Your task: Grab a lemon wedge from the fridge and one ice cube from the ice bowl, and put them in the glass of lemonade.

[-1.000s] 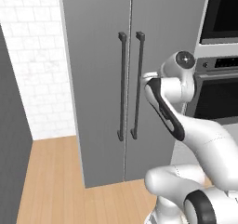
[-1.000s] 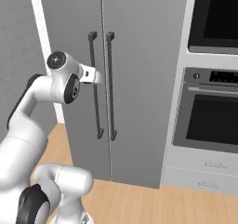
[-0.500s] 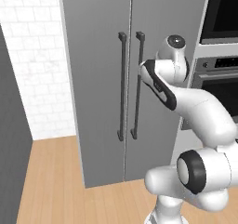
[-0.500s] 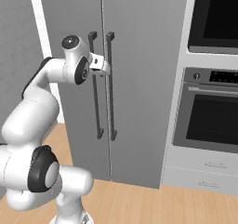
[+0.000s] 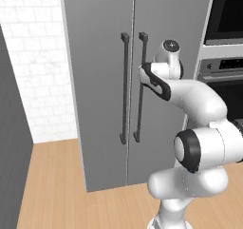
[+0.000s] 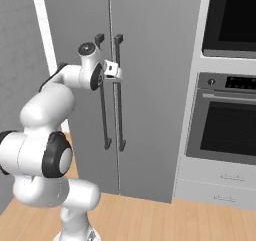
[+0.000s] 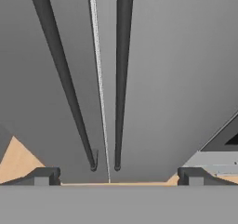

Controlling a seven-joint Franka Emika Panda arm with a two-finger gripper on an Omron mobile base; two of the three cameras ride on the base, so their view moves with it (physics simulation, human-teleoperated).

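The fridge is a tall grey cabinet with both doors shut and two long dark bar handles side by side. My gripper is held up at the upper part of the right door's handle, close to the door. In the hand view the gripper is open, its fingertips wide apart with nothing between them, and the right handle runs up the middle with the left handle beside it. The lemon wedge, the ice bowl and the glass of lemonade are out of view.
A built-in oven with drawers under it stands right of the fridge. A white tiled wall is on its left. Wooden floor lies in front.
The arm has risen slightly and reached forward, bringing the hand closer to the fridge's right door handle. The jaws stayed wide open. The doors have not moved.
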